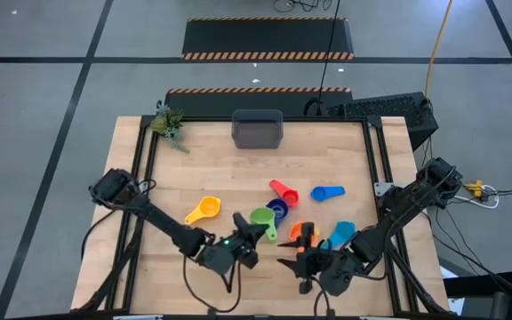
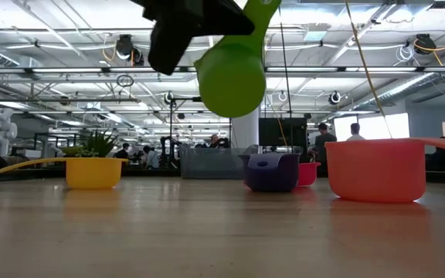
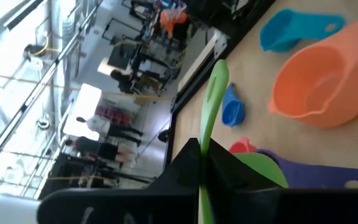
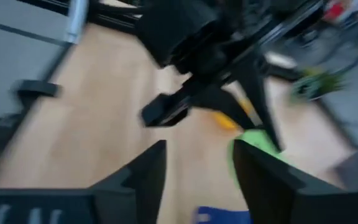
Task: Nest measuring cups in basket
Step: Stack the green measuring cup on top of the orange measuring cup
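Wooden table (image 1: 238, 169) fills the lower middle of the high view, with a busy workshop beyond. At its far edge sits the grey basket (image 1: 257, 130), holding no cups that I can see. The left gripper (image 1: 249, 229) is pinched on the green measuring cup (image 2: 232, 73) by its handle, lifted clear of the table. The right gripper (image 1: 302, 237) hangs with fingers spread above the orange cup (image 2: 377, 167), holding nothing. I judge the green cup should travel level to the basket and be lowered upright. No writing or labels can be read.
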Robot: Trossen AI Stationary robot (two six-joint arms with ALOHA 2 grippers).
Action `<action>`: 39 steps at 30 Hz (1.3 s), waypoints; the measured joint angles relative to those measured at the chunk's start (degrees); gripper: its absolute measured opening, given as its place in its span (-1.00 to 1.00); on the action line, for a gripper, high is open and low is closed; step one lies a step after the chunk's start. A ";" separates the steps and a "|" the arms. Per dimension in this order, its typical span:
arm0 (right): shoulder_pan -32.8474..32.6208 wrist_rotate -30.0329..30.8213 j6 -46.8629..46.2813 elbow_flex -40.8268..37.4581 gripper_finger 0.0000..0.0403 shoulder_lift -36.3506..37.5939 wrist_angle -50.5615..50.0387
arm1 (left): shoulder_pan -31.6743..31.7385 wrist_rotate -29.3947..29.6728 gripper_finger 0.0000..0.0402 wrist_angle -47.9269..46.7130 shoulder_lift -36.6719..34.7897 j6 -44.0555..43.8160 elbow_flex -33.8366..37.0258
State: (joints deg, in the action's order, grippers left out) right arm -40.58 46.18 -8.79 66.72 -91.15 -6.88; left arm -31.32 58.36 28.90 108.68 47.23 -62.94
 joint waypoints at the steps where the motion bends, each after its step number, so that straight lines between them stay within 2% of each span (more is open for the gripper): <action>1: 0.02 1.71 1.70 0.00 -0.04 0.00 -0.01 | 0.28 0.00 -0.97 -0.03 0.00 -0.01 0.00; 6: 0.33 6.56 10.34 0.00 0.02 -0.22 0.14 | 1.18 -0.04 -0.97 -0.14 0.00 -2.32 0.00; 12: 2.03 6.88 18.20 0.04 -0.10 -3.08 0.95 | 2.15 -0.03 -0.97 -0.77 0.00 -7.77 0.02; 21: 2.63 23.04 28.48 0.04 -0.36 -9.07 9.61 | 2.16 0.02 -0.97 -2.82 0.02 -10.26 0.07; 24: 2.58 22.48 31.20 0.04 -0.44 -9.51 10.75 | 2.11 -0.08 -0.96 -3.09 0.02 -10.46 0.05; 39: 3.21 18.23 29.55 0.04 -0.82 -9.66 7.82 | 2.05 -2.44 -0.96 -4.18 0.02 -11.99 0.04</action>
State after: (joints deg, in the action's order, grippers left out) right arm -37.36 64.41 20.76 66.76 -100.82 0.93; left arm -29.28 55.92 24.72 108.71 35.24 -62.89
